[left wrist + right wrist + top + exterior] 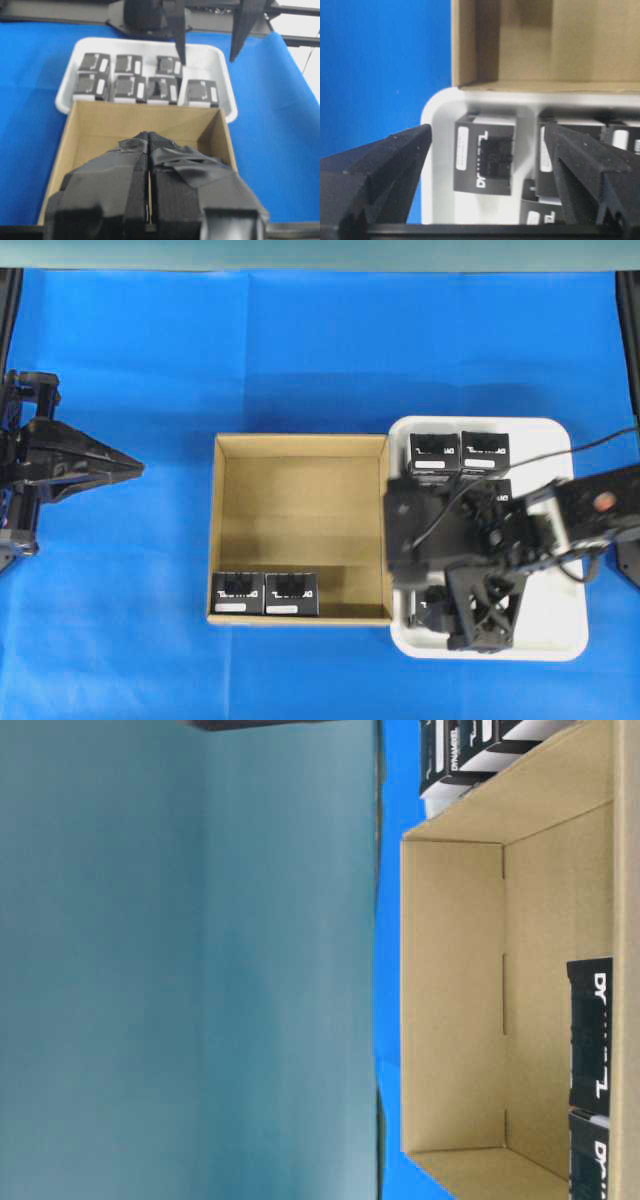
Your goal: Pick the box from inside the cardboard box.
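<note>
the cardboard box (300, 475) sits mid-table on the blue cloth (300, 350), and two black boxes (265, 594) lie side by side against its near wall, touching each other. the right gripper (485, 150) hangs over the white tray (560, 640) just beside the carton, its fingers spread wide apart with nothing between them. the arm hides much of the tray from overhead, so only two or three of the boxes there show; the left wrist view shows seven. the left gripper (125, 468) rests well off to the left, fingers pressed together. the table-level view cuts off the boxes in the carton.
</note>
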You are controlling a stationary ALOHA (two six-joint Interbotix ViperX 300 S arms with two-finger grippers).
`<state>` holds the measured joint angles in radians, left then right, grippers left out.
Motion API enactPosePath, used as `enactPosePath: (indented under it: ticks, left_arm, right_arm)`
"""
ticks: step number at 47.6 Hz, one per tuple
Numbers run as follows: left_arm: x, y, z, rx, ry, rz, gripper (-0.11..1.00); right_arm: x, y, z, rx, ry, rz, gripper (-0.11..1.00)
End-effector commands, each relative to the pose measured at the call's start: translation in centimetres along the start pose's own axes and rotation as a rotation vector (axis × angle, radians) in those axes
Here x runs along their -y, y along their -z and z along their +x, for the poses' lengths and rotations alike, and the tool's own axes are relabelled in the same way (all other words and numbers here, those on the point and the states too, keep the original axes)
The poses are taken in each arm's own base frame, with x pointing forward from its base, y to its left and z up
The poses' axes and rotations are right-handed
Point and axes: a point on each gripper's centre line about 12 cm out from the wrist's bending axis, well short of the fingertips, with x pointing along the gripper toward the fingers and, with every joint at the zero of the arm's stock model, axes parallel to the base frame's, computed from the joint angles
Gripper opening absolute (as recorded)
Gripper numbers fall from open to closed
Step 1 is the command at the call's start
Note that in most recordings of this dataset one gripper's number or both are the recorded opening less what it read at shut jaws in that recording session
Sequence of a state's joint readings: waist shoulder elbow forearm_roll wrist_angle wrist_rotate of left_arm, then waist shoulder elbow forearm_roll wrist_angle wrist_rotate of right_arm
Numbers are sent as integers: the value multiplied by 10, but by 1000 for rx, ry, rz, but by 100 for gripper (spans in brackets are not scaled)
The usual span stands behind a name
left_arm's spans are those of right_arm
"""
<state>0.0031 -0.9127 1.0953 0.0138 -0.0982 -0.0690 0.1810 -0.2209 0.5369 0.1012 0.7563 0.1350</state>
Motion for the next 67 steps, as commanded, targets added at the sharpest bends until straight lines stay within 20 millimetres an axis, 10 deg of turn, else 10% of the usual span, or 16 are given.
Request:
enactPosePath:
  ticks: [1,35,67]
  left_arm:
    - [2,-11,1,29,7,2,-4]
    - [6,-11,1,26,25,11,-4]
    - [11,-10,1,25,51,16,-4]
  right_arm:
    - [2,-8,-16,59,-4,6,93]
    - [16,3,-78,463,-36,33,93]
    - [19,13,-95,678,-59,33,93]
